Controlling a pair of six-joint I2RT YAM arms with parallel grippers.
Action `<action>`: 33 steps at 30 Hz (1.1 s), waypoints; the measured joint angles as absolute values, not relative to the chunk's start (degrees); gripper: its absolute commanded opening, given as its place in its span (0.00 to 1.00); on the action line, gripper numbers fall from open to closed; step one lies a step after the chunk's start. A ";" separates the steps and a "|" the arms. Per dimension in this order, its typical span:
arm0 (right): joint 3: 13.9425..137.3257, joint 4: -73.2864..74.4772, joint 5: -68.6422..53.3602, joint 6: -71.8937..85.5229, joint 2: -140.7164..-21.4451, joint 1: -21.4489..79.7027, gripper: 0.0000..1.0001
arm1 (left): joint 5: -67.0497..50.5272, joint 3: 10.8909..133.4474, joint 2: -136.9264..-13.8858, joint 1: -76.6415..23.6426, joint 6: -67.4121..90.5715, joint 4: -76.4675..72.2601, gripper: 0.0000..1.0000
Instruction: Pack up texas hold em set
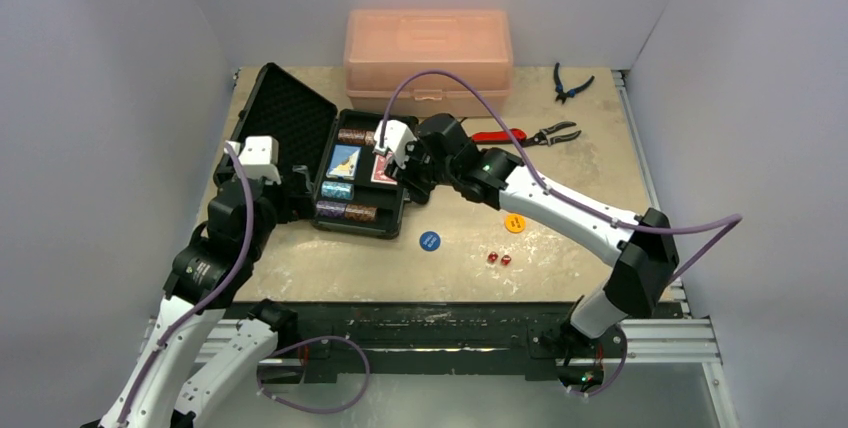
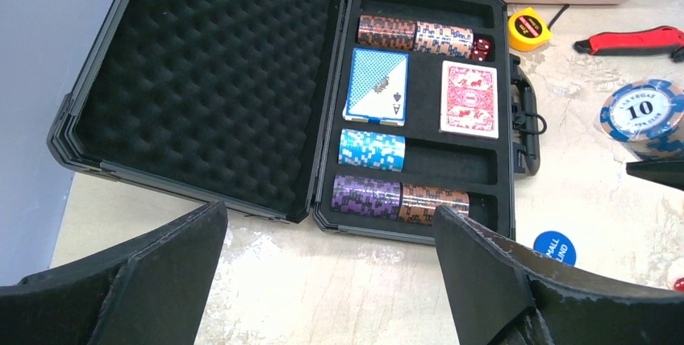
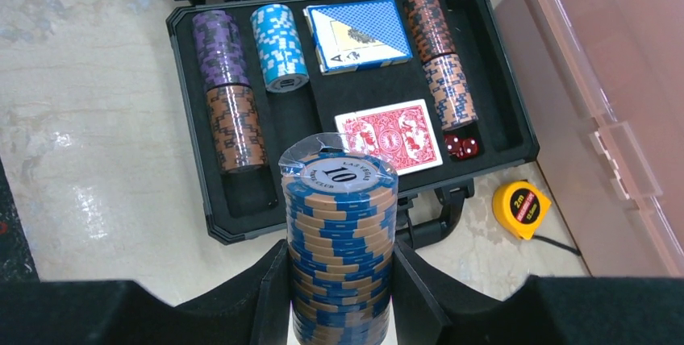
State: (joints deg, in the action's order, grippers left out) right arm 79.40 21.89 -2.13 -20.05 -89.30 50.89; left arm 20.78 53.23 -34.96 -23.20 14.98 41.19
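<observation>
Blue-and-tan chips fill the bottom centre of the right wrist view. They form a wrapped chip stack (image 3: 339,232) marked 10, clamped by its sides in the right tool (image 3: 340,288). Gripping it across the barrel probably keeps the chips together as one roll, so it can go into a trough lying on its side like the others.

Beyond it, in the upper half of that frame, the open case (image 3: 323,103) lies on the table (image 3: 89,119). Its foam lid (image 2: 210,79) is folded back at the upper left of the left wrist view. Inside sit a purple stack (image 3: 216,47) and a brown stack (image 3: 235,131) end to end, a light-blue stack (image 3: 278,43), a blue deck (image 3: 355,35), a red deck (image 3: 387,137) and red dice (image 3: 462,147). Bare trough shows after the light-blue stack and below the brown one, and the first looks the likelier home for the held roll.

At the bottom of its own frame, the left tool (image 2: 327,280) hangs with its fingers wide apart and nothing between them. It faces the case's near edge, perhaps ready to steady the case.

In the lower centre of the top view, a blue disc (image 1: 429,240), a yellow disc (image 1: 514,223) and two red dice (image 1: 498,259) lie loose on the table, not yet packed. A tape measure (image 3: 523,209) and a pink box (image 3: 613,103) sit to the right of the case.
</observation>
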 measured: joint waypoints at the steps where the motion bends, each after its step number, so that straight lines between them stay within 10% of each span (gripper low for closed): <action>1: 79.85 22.13 -2.68 -20.40 -89.84 50.68 0.00 | 20.78 53.15 -34.94 -23.20 14.90 41.19 1.00; 33: 107.72 43.92 -12.99 -24.91 -111.92 47.55 0.00 | 18.61 52.62 -33.98 -23.20 13.91 41.19 1.00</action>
State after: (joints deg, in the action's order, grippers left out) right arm 107.72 43.92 -12.99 -24.91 -111.92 47.55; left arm 18.61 52.62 -33.98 -23.20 13.91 41.19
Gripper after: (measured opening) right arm 0.453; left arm 0.998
